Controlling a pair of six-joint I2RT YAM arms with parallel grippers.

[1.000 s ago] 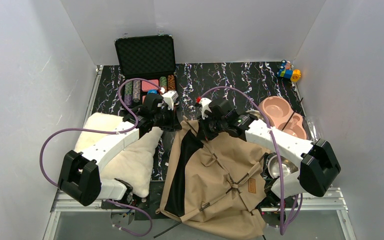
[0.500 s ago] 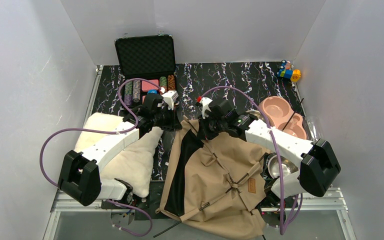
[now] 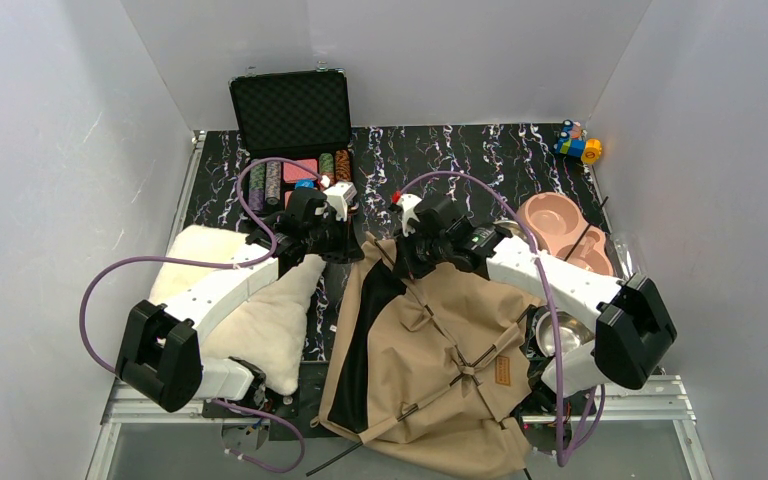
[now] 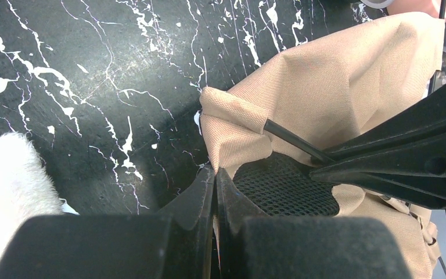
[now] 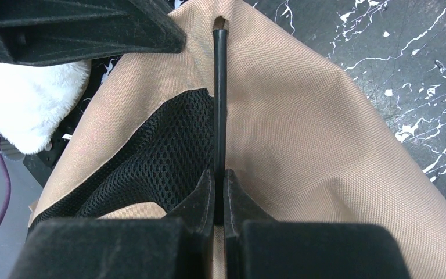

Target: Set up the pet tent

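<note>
The tan canvas pet tent (image 3: 430, 370) lies collapsed on the near middle of the table, with black mesh (image 4: 284, 186) and a brown label patch (image 3: 504, 372) showing. My left gripper (image 4: 215, 174) is shut on the tent's fabric edge beside a corner pocket (image 4: 229, 110). My right gripper (image 5: 219, 174) is shut on a thin black pole (image 5: 220, 99) whose tip sits in the hole of a canvas sleeve (image 5: 220, 23). Both grippers meet at the tent's far corner (image 3: 375, 245). The pom-pom is out of view.
A fluffy cream cushion (image 3: 250, 310) lies under the left arm. An open black case of poker chips (image 3: 295, 140) stands at the back. A pink double bowl (image 3: 560, 225) and a steel bowl (image 3: 558, 335) sit at right, a toy (image 3: 577, 145) in the far right corner.
The right arm has shifted slightly left and forward at the tent's far corner. The left arm and the tent have barely moved.
</note>
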